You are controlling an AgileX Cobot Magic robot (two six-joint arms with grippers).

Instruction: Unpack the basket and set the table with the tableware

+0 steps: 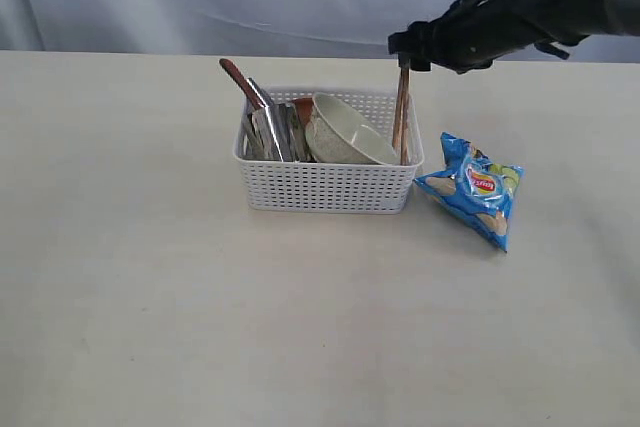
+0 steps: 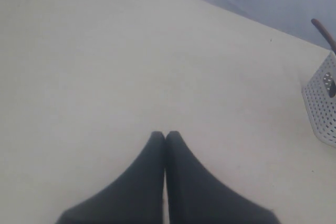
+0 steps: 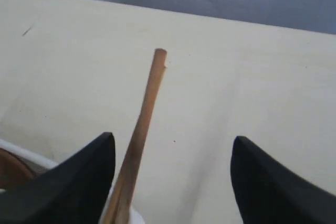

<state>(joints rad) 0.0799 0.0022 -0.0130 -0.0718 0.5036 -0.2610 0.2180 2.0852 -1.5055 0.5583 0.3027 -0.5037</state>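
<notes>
White plastic basket (image 1: 325, 188), lattice-holed sides, sits mid counter (image 1: 150, 297). Inside: smooth cream bowl (image 1: 345, 133) tipped on its side, shiny steel cutlery (image 1: 272, 133), dark wooden spoon (image 1: 240, 80) handle poking out, two thin wooden chopsticks (image 1: 401, 119) standing at right end. Crinkly blue chips bag (image 1: 475, 197) just beside basket. Right tool (image 3: 173, 139) spread wide around chopstick tops, gripping nothing. Left tool (image 2: 165, 135) clenched tight, empty, well above counter.

light: bright, even | shadows: soft | wrist views: slightly blurred
</notes>
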